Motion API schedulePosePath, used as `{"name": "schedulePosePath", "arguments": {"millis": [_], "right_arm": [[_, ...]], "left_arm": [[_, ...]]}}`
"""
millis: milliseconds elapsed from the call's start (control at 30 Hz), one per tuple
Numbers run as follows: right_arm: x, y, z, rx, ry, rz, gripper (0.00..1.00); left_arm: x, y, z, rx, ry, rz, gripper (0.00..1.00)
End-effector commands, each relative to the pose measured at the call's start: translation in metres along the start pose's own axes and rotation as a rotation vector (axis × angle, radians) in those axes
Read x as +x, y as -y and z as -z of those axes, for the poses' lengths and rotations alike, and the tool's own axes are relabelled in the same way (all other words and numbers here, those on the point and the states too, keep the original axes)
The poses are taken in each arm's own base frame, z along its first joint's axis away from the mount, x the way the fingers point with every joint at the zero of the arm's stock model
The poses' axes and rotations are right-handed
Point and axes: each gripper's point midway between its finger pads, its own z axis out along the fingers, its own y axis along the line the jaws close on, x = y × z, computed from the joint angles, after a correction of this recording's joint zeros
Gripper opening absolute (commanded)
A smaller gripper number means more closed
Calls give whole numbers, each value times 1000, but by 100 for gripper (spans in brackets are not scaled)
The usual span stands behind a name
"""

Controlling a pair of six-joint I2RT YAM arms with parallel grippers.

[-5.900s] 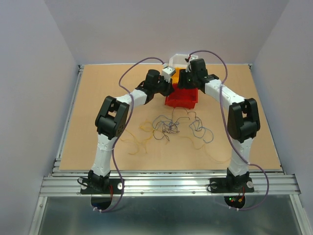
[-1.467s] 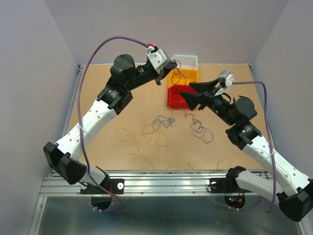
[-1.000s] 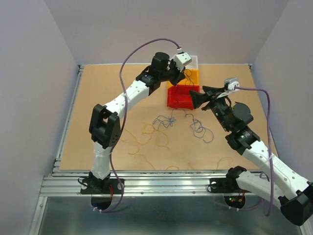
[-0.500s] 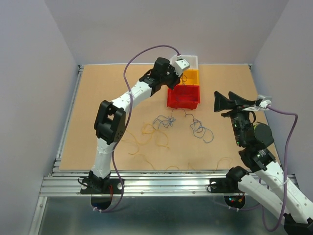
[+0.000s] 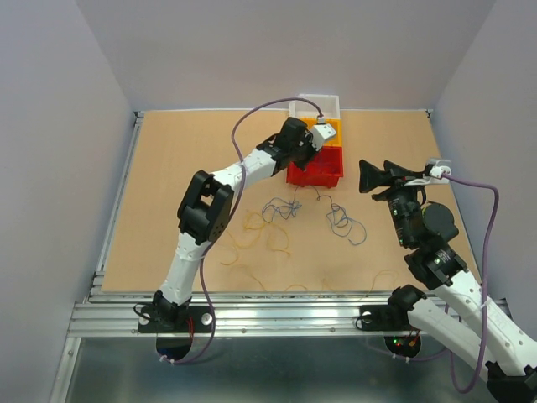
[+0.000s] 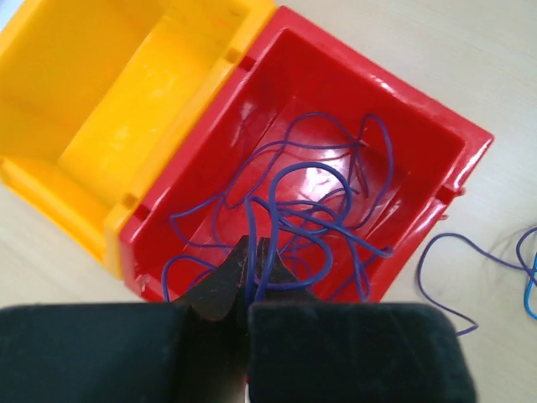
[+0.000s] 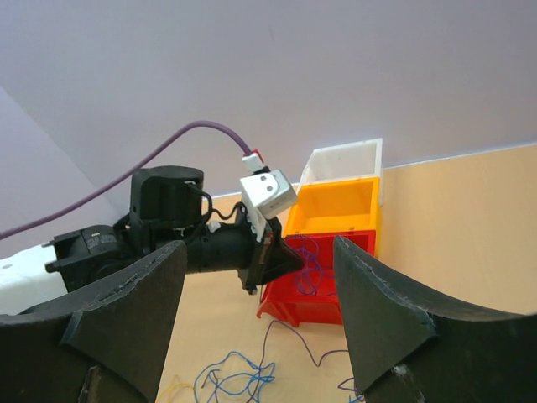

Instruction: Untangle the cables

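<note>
My left gripper (image 5: pixel 315 151) hangs over the red bin (image 5: pixel 317 176), shut on a thin blue-purple cable (image 6: pixel 319 193). That cable runs from between the fingertips (image 6: pixel 239 256) down into loops inside the red bin (image 6: pixel 474 143). More cables lie loose on the table: a blue-purple tangle (image 5: pixel 281 210), a blue one (image 5: pixel 346 224) and yellow-orange strands (image 5: pixel 252 237). A purple strand (image 6: pixel 440 281) trails on the table beside the bin. My right gripper (image 5: pixel 369 176) is raised over the right side of the table, open and holding nothing. The right gripper (image 7: pixel 258 248) points toward the bins and the left arm.
A yellow bin (image 5: pixel 334 134) stands right behind the red one, and a white bin (image 5: pixel 315 105) behind that, near the table's far edge. The yellow bin (image 6: pixel 126 84) shows nothing inside. The left arm stretches diagonally across the table's middle.
My left gripper has gone up and come back down over the red bin, still shut on the cable. The right arm swung right, away from the bins.
</note>
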Motion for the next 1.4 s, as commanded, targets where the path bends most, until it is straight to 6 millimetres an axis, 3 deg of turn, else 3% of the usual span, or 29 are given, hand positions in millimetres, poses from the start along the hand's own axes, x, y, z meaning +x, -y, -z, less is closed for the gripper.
{"name": "schedulePosePath", "arguments": {"millis": [0,267,333,367,400,533,667,900,1033,1067,1200,1267,1333,1367], "right_arm": [[-6,-3,2,-10,19,-21,75],[-4,-3,1,-12,12,-19,75],[-3,-3,1,-13,10,-19,75],[-4,-3,2,-13,11,-18,75],[-4,-3,2,-13,11,-17,75],[-2,0,0,11,-4,-17,75],[10,28,-5,199,-66,-19,72],[34,29,-24,246,-148,26,59],[51,28,-39,261,-201,61,53],[56,27,-43,250,-218,62,51],[74,26,-65,234,-283,72,42],[91,26,-85,207,-336,72,36],[110,24,-109,189,-388,78,31],[123,14,-119,127,-427,78,19]], "left_arm": [[-16,21,-5,-27,11,-87,0],[-5,33,-20,0,-43,-88,0],[-4,32,-20,-4,-51,-89,8],[-5,32,-19,-5,-49,-89,21],[-8,31,-17,-9,-44,-90,26],[-27,28,-3,-21,-9,-93,39],[-46,27,18,-21,31,-91,45],[-69,23,54,-14,86,-83,51],[-74,5,85,-37,112,-44,52],[-78,-10,100,-70,126,-26,52],[-55,-45,126,-107,114,86,54],[-50,-54,137,-107,124,130,54],[-29,-72,142,-133,106,165,54],[-18,-80,147,-147,100,183,54]]}}
